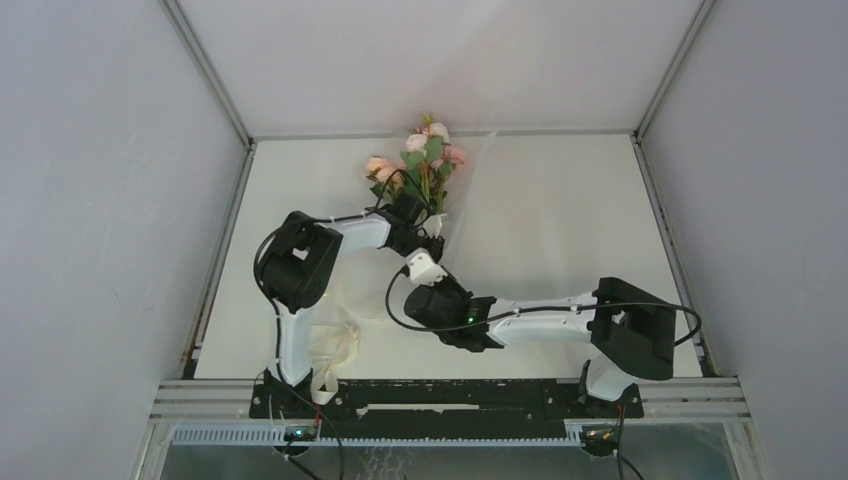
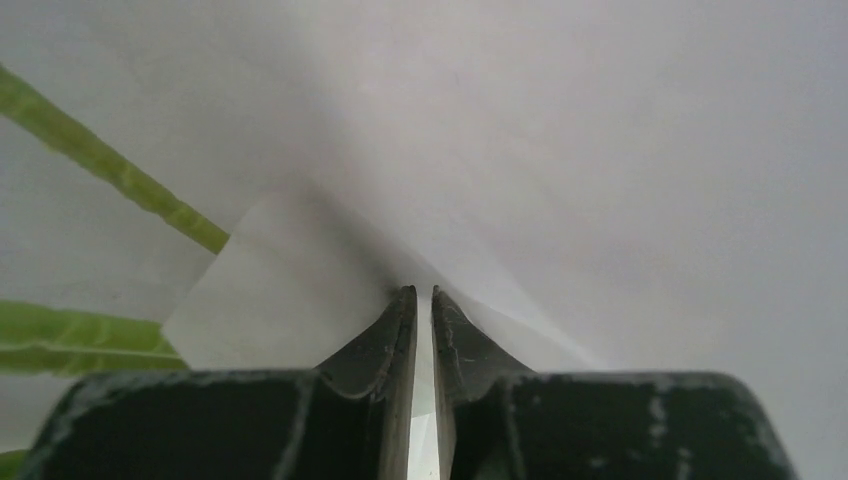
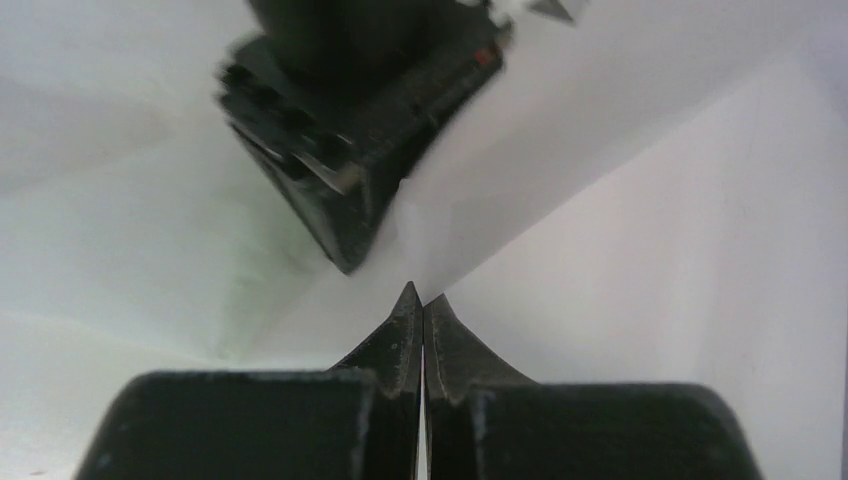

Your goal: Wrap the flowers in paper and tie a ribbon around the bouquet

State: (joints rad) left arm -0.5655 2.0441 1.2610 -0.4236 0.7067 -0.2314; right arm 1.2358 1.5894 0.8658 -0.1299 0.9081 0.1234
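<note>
The flowers point(image 1: 425, 160), pink blooms with green leaves, lie at the back middle of the table. Their green stems point(image 2: 110, 175) show at the left of the left wrist view. The off-white paper point(image 2: 300, 290) fills both wrist views and is hard to tell from the white table from above. My left gripper point(image 1: 432, 238) sits at the stem end, shut on a fold of paper point(image 2: 422, 292). Just in front of it, my right gripper point(image 1: 424, 263) is shut on a paper edge point(image 3: 423, 297); a paper flap point(image 3: 500, 200) rises from its tips. The cream ribbon point(image 1: 335, 345) lies loose by the left arm's base.
The left gripper's black body point(image 3: 350, 130) shows just beyond the right gripper's tips. White walls and metal rails point(image 1: 235, 210) border the table at the left, back and right.
</note>
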